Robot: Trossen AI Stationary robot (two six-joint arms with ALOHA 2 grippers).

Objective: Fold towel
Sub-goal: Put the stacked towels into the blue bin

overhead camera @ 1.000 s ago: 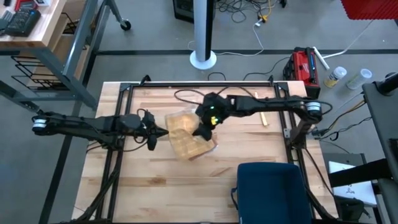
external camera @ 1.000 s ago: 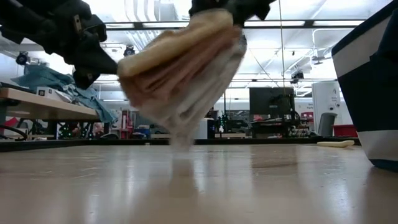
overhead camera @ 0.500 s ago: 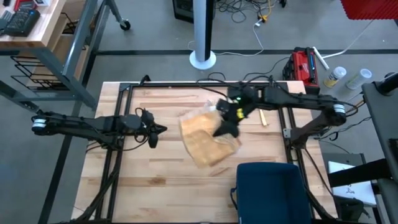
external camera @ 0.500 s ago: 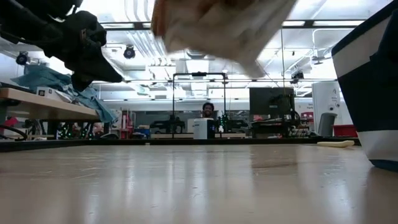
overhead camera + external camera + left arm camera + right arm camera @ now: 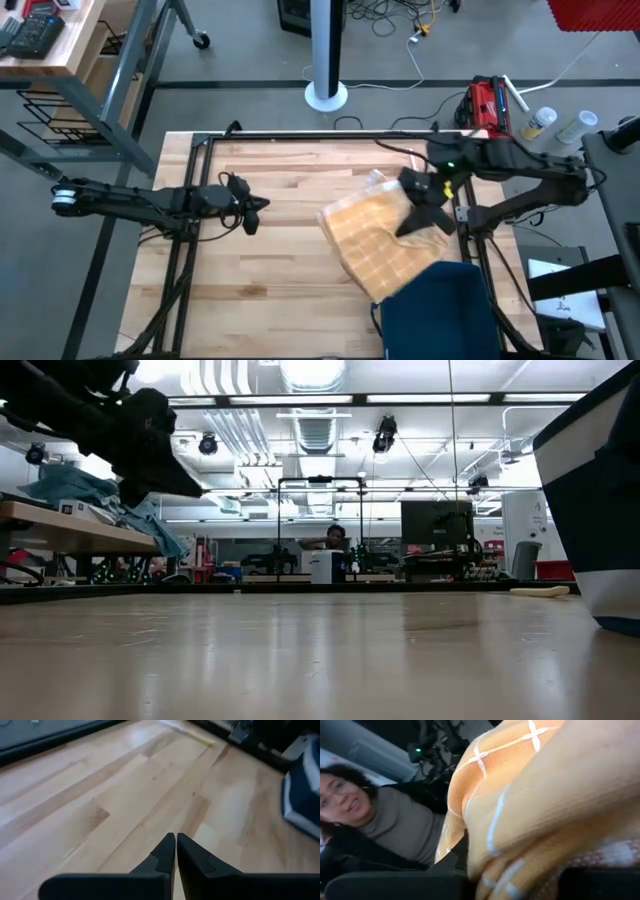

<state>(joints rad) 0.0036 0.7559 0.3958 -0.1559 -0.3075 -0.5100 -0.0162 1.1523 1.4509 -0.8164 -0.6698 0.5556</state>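
One towel (image 5: 385, 245) hangs from our right gripper (image 5: 418, 218), clamped at three o'clock; left gripper (image 5: 252, 203) closed, empty. We should lower it flat onto the table (image 5: 270, 290).

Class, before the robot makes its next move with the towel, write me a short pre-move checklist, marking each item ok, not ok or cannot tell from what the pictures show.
1. Right pincer grips the towel: ok, cloth is bunched between its fingers in the right wrist view.
2. Towel lies flat on the table: not ok, it hangs lifted, partly over the dark blue bin.
3. Left pincer out of the way: ok, shut and empty at the table's left.
4. Towel already folded neatly: cannot tell.
5. Wooden stick clear of the towel: ok, apart from it.
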